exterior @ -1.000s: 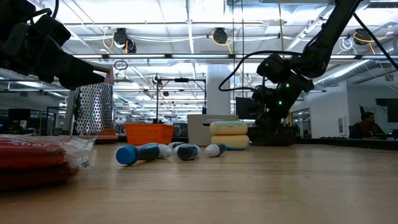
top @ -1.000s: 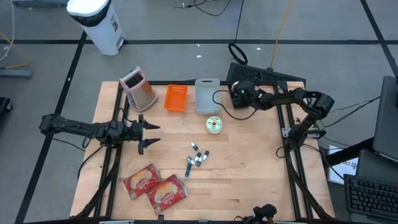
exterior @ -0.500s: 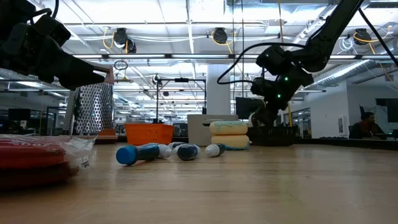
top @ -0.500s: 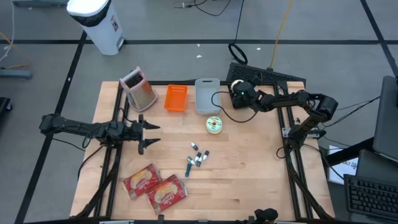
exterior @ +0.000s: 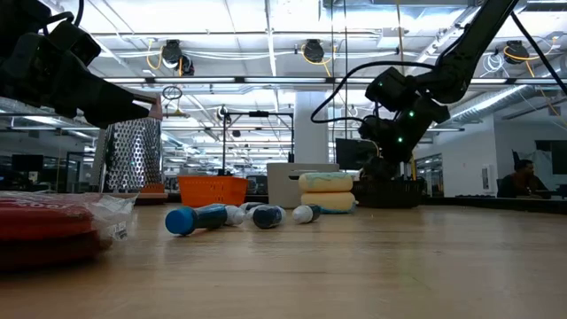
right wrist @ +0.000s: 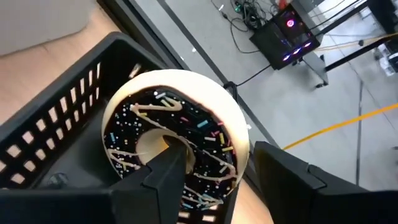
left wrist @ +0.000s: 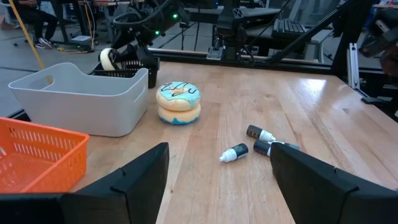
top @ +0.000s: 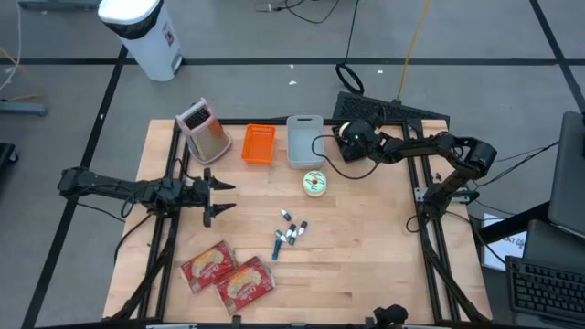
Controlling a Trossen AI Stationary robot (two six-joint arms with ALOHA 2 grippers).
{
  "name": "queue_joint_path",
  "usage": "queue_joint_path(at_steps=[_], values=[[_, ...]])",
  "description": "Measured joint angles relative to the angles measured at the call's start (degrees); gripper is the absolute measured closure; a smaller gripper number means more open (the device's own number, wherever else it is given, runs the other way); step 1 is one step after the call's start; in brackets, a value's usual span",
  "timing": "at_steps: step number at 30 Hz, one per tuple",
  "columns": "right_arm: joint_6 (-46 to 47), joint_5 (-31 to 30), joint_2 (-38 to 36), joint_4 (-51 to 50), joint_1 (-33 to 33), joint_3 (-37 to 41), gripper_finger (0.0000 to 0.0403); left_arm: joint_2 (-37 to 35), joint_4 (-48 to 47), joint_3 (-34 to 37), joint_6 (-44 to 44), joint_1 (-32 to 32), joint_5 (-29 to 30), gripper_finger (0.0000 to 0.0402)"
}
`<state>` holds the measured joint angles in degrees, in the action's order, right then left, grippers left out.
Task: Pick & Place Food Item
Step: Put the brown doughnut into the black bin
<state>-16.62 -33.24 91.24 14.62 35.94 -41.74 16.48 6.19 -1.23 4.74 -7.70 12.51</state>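
- My left gripper (top: 222,196) hovers wide open over the wooden surface (top: 366,247)'s left side, holding nothing.
- Red packets (exterior: 53,229) are cut off at the low view's edge.
- My right gripper (right wrist: 214,177) is part open around the chocolate donut (right wrist: 174,143) above the black basket (right wrist: 56,155); its far rim stays hidden.

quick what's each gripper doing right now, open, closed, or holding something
Left gripper: open, empty, hovering over the table.
Right gripper: part open around the chocolate donut, above the black basket.
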Motion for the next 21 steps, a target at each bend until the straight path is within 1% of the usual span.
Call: queue_joint_path(at_steps=[4,12,21], values=[[-2.9,-2.7,0.0,2.1,0.0,0.0,0.0228,0.0,0.0,0.0,0.0,0.0,0.0,0.0119],[-4.9,-2.5,0.0,2.7,-0.1,0.0,0.0227,0.0,0.0,0.0,0.0,0.0,0.0,0.0119],[-3.7,-2.6,0.0,2.8,-1.6,0.0,0.0231,0.0,0.0,0.0,0.0,0.0,0.0,0.0119]])
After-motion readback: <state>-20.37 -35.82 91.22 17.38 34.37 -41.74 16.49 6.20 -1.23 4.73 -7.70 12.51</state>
